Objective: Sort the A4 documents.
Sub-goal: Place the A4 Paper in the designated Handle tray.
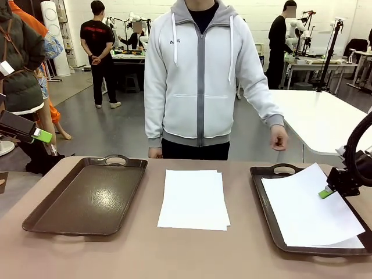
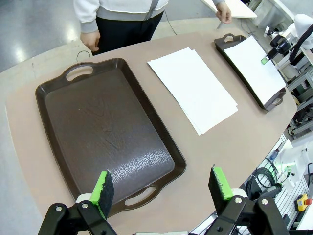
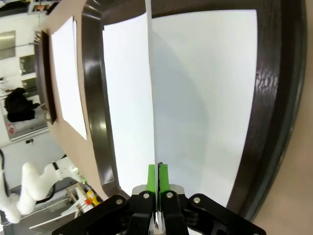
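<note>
Right jaws clenched on edge of a sheet (image 1: 296, 203) lying over the right tray (image 1: 261, 200); left jaws released, empty. Stack (image 1: 193, 199) sits centre of surface (image 1: 133, 256). Risk: thin sheet buckles or lands askew across tray rim on release.

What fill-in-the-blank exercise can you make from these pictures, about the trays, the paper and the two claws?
1. The stack of sheets lies on the table between the two ____.
2. The left tray holds ____ sheets.
3. The right claw is ____ on a white sheet over the right tray.
4. The left claw has its jaws ____.
Missing words: trays; no; shut; open.
</note>
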Action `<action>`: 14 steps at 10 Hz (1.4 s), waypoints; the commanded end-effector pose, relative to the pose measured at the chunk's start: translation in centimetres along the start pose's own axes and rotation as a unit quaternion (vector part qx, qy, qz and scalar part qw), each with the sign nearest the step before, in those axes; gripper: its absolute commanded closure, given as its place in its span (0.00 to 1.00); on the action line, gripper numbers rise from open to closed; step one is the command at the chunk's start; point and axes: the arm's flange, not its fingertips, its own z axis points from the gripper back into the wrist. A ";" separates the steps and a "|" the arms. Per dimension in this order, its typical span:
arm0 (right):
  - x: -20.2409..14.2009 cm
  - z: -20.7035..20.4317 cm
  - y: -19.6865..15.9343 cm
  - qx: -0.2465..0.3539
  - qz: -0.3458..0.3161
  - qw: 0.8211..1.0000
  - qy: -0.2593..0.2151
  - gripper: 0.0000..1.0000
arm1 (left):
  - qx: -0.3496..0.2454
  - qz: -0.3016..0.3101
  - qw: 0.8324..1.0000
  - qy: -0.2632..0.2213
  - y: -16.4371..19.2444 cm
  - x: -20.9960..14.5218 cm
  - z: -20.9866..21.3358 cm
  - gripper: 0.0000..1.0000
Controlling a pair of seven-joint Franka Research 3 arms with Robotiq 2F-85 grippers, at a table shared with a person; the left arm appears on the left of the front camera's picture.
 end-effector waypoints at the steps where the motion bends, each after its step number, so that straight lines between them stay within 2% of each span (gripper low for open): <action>1: 1.3 -0.3 1.2 -0.027 0.007 1.000 0.007 0.99 | -0.010 -0.003 1.000 -0.003 0.1 0.0 0.0 0.00; 5: 2.2 -0.3 1.7 -0.024 -0.004 1.000 0.017 0.99 | -0.010 -0.003 1.000 -0.003 0.1 0.0 0.0 0.00; 6: 2.0 -0.3 1.9 -0.026 -0.010 0.999 0.017 0.83 | -0.010 -0.003 1.000 -0.003 0.1 0.0 0.0 0.00; 7: 1.8 -0.2 2.0 -0.029 -0.008 0.999 0.015 0.80 | -0.010 -0.003 1.000 -0.003 0.1 0.0 0.0 0.00; 8: 1.6 -0.1 2.1 -0.034 -0.006 0.999 0.014 0.64 | -0.010 -0.003 1.000 -0.003 0.1 0.0 0.0 0.00; 9: 1.5 0.0 2.3 -0.039 -0.005 0.999 0.012 0.61 | -0.010 -0.003 1.000 -0.003 0.1 0.0 0.0 0.00; 10: 1.5 0.1 2.5 -0.047 -0.006 0.999 0.014 0.45 | -0.010 -0.003 1.000 -0.003 0.1 0.0 0.0 0.00; 11: 1.3 0.4 2.6 -0.064 -0.016 0.998 0.012 0.43 | -0.010 -0.003 1.000 -0.003 0.1 0.0 0.0 0.00; 12: 1.2 0.6 2.7 -0.078 -0.023 0.997 0.011 0.26 | -0.010 -0.003 1.000 -0.003 0.1 0.0 0.0 0.00; 13: 1.1 0.8 2.8 -0.096 -0.033 0.995 0.009 0.24 | -0.010 -0.003 1.000 -0.003 0.1 0.0 0.0 0.00; 14: 1.0 1.0 2.9 -0.104 -0.039 0.994 0.006 0.07 | -0.010 -0.003 1.000 -0.003 0.1 0.0 0.0 0.00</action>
